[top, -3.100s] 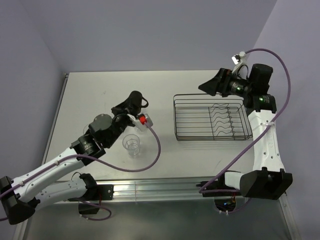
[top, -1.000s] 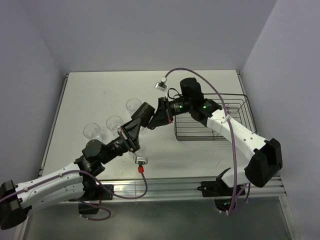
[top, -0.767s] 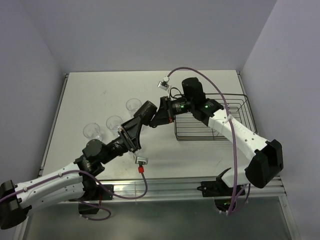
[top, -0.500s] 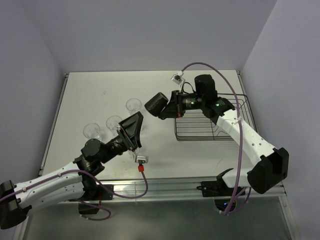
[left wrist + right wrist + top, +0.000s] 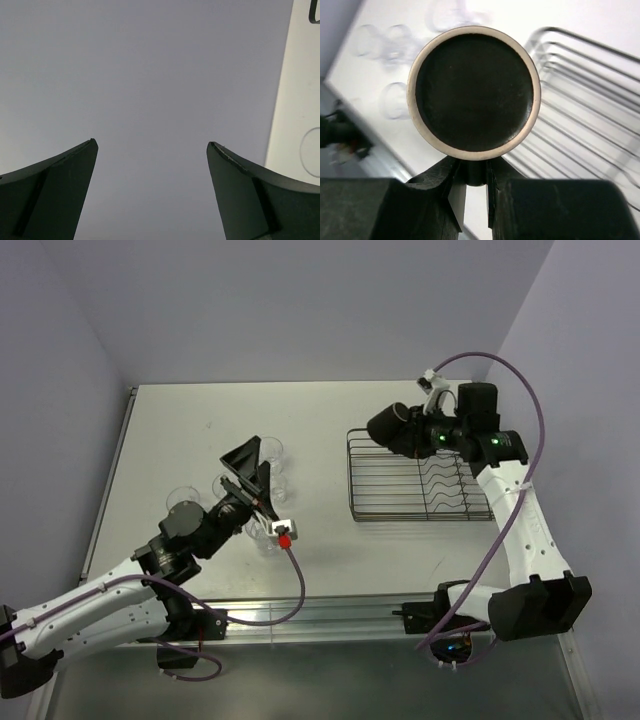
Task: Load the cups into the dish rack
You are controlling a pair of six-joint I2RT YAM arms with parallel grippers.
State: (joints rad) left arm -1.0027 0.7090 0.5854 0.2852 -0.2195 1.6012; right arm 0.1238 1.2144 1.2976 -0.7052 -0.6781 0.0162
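Observation:
The dark brown mug (image 5: 388, 425) hangs in the air over the back left corner of the wire dish rack (image 5: 425, 502). My right gripper (image 5: 414, 433) is shut on its handle. In the right wrist view the mug's round base (image 5: 474, 92) faces the camera, with the right gripper (image 5: 475, 172) pinching the handle under it and the rack (image 5: 590, 110) behind. Several clear tumblers (image 5: 183, 502) stand on the table to the left. My left gripper (image 5: 243, 452) is raised above them, open and holding nothing. In the left wrist view the left gripper (image 5: 150, 145) faces the wall.
The white table (image 5: 180, 430) ends at a metal rail (image 5: 320, 615) along the near edge. Purple-grey walls close in the left, back and right. A red-tipped cable (image 5: 284, 538) hangs off my left wrist near one tumbler (image 5: 262, 530).
My left gripper opened and let go of the mug, then drew back left. My right gripper, shut on the handle, carried the mug right to above the rack.

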